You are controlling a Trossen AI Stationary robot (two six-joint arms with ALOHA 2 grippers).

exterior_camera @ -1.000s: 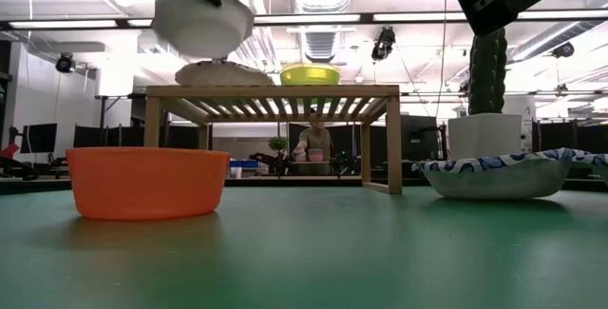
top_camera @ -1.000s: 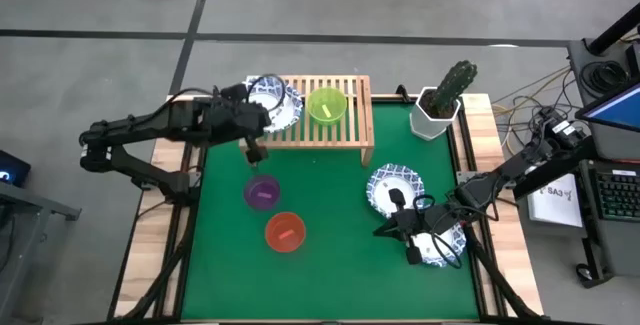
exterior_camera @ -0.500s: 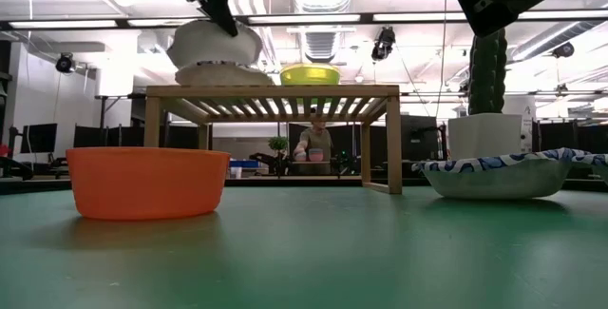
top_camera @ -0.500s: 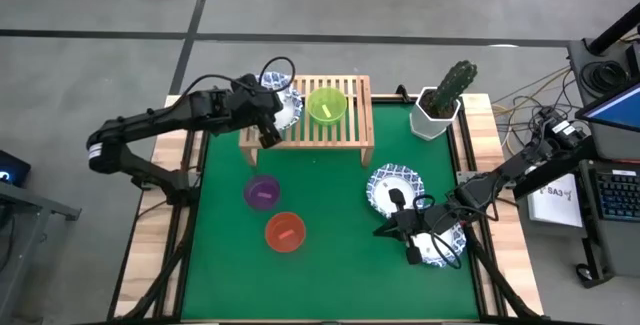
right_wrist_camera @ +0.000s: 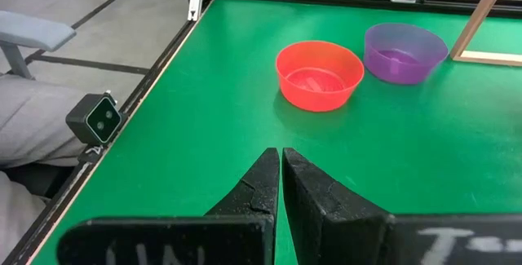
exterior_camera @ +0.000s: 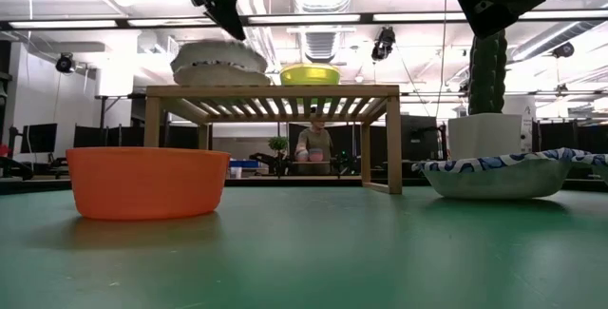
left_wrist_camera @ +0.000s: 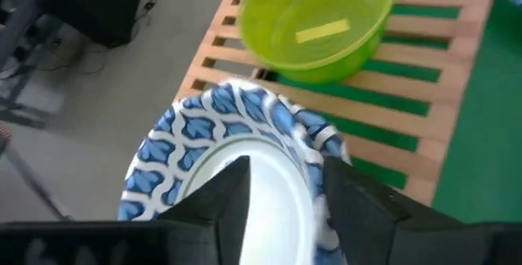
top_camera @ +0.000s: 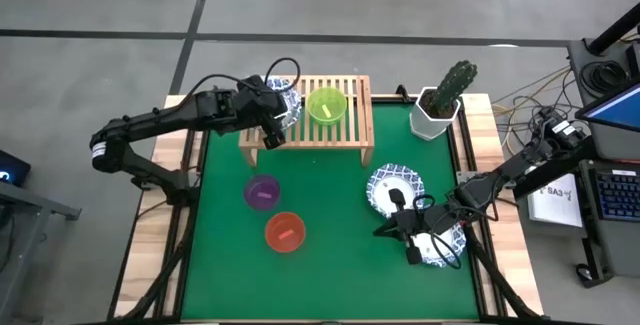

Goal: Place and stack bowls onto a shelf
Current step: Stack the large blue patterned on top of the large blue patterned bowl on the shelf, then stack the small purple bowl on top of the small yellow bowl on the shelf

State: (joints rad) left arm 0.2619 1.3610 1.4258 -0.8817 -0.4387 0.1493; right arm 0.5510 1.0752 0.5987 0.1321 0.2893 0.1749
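Left claw (top_camera: 268, 125) at upper left of the high view, over the white bowls (top_camera: 284, 105) stacked on the shelf (top_camera: 355, 130); fingers (left_wrist_camera: 224, 196) narrowly apart straddling the rim, grip unclear. Green bowl (top_camera: 326, 106) beside. Bowl looks light, stiff, slick; pinch the rim. Right claw (top_camera: 411, 248) pinched together at lower right, near another white bowl (top_camera: 394, 187).
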